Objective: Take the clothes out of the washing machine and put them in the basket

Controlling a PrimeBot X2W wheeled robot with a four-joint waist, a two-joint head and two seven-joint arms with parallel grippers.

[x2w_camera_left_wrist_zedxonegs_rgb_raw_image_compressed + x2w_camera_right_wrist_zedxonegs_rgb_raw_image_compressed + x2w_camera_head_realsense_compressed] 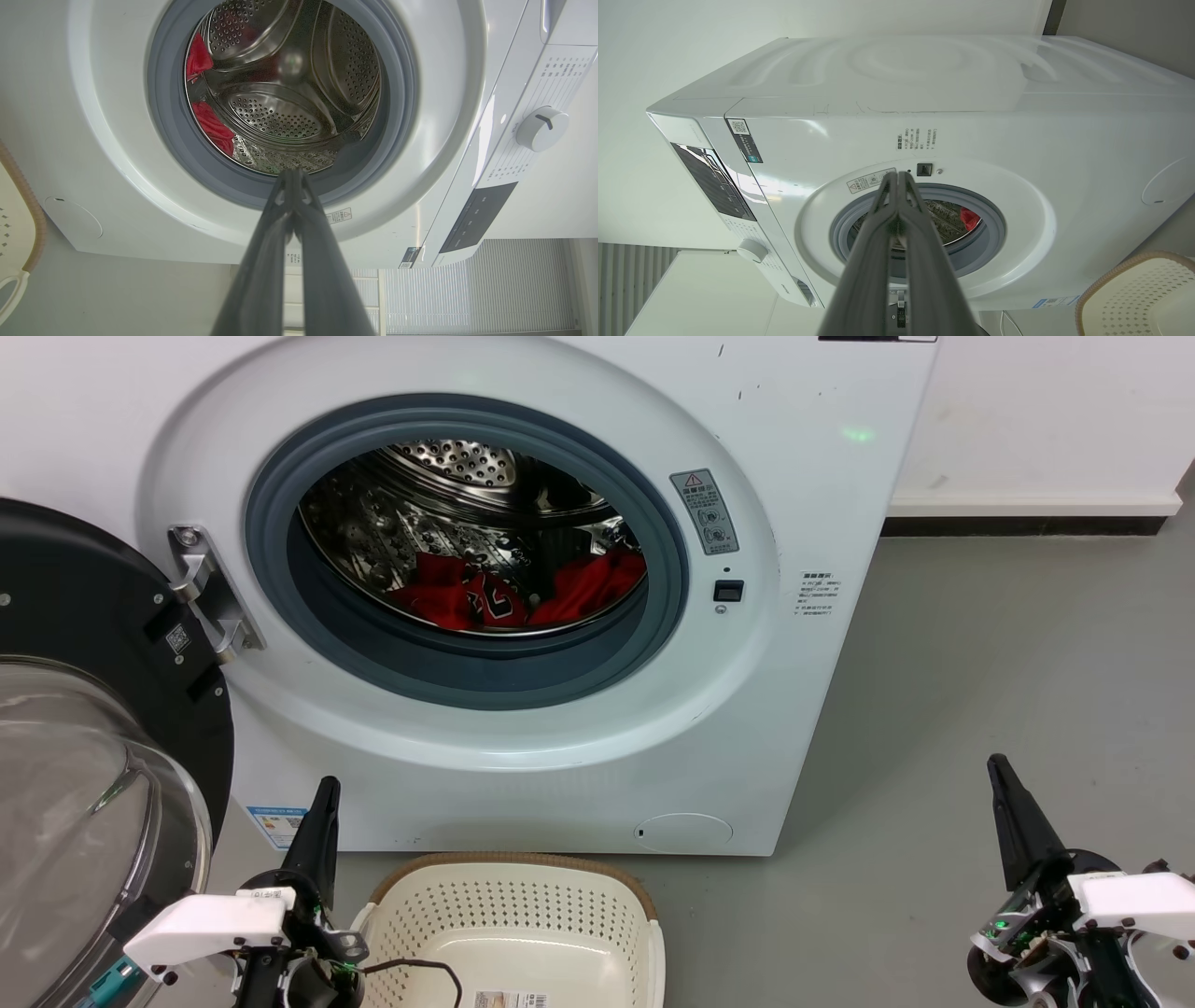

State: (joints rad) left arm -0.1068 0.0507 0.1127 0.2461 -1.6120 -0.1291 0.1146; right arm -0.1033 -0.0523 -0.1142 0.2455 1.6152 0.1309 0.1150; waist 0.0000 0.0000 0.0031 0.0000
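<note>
Low at the front of the head view, the left gripper [326,790] and the right gripper [996,765] both point up, each with its long dark fingers pressed together and nothing held. Each wrist view shows the same closed pair. Between them, just in front of the washing machine [822,476], the basket [509,861] sits on the floor [980,663], with no garment in the part I can see. The clothes [471,597] lie as two red heaps side by side at the bottom of the steel drum [448,462], behind the grey seal [467,677]. They look light and limp, likely to drape and trail, so a pinch on a raised fold at the top of a heap should hold better than a scoop from below. Loose ends may catch on the seal's lip. The door [84,607] stands swung open at the left, close beside the left arm, and would crowd a reach from that side
</note>
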